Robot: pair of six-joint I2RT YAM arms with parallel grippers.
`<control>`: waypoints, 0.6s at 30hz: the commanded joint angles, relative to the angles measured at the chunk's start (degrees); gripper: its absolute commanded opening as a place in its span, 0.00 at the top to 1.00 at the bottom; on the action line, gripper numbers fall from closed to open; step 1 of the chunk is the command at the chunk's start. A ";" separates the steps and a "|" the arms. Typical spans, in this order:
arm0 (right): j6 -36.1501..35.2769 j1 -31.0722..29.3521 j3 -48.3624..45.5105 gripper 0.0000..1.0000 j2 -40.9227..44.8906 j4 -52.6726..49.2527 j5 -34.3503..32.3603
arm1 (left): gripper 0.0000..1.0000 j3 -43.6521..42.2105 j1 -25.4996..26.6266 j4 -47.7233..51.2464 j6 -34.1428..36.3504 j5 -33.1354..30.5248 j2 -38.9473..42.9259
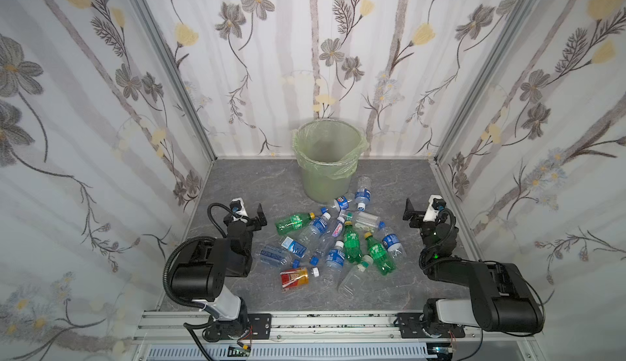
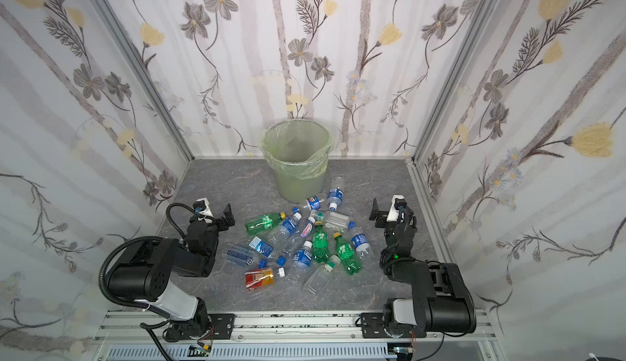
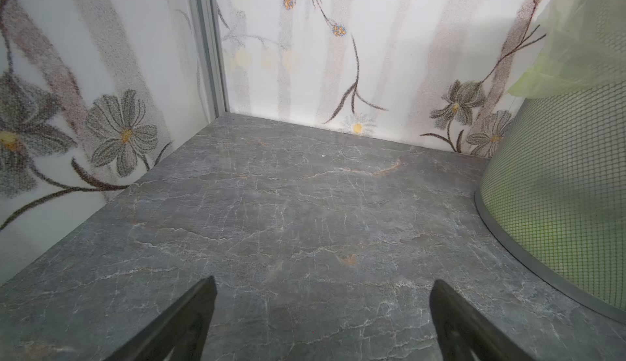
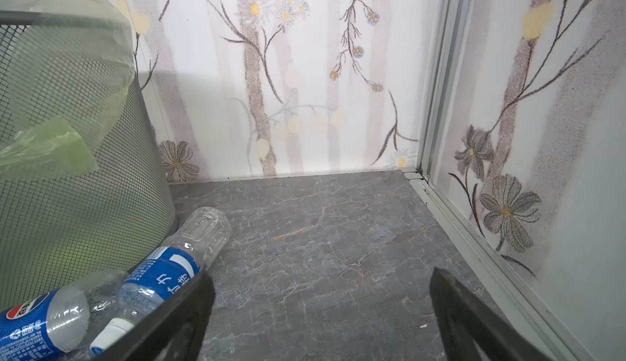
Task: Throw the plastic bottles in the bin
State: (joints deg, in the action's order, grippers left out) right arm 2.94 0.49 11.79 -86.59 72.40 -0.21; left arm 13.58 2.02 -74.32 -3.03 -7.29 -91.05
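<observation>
Nearest, along the front edge: rail (image 1: 305, 322) carrying both arm bases. Beyond it, on the table (image 1: 237, 179), bottles (image 1: 335, 240) heaped on their sides, overlapping, between the two arms. Far end of the heap just beside the bin (image 1: 327, 179). Bin upright at far centre, lined, seemingly empty; task judged not yet begun.

Handling, as judgement: empty, light, thin-walled. Likely to dent under a hard squeeze, to roll when nudged, to slip on the smooth round sides. Best taken across the body at the label, square to the long axis; caps too small for a sure hold. Outliers advised first: red bottle (image 1: 294, 277) at near left of heap, green bottle (image 1: 291, 223) at far left, each with a free side.

Left arm folded at left of heap, left gripper (image 1: 249, 214) low, aimed at the far left corner, clear of the heap. Fingers (image 3: 189, 315) spread wide, nothing between. Right arm mirrored at right, right gripper (image 1: 421, 211) aimed at the far right corner. Fingers (image 4: 467, 322) likewise spread wide, empty. Two blue bottles (image 4: 162, 274) just beside one finger, bin side, not gripped.
</observation>
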 commanded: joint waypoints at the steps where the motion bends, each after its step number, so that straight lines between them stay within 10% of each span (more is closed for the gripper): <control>1: -0.65 -0.05 0.23 0.00 0.01 1.83 0.12 | 0.00 0.32 -0.07 -2.26 -0.14 0.24 0.03; 18: -0.56 -0.05 0.45 0.00 -0.13 1.51 0.12 | 0.00 0.19 -0.65 -2.32 -0.49 1.49 0.24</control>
State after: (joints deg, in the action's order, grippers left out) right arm 2.94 0.51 11.79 -86.59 72.36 -0.21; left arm 13.61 1.39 -74.32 -3.20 -6.20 -91.00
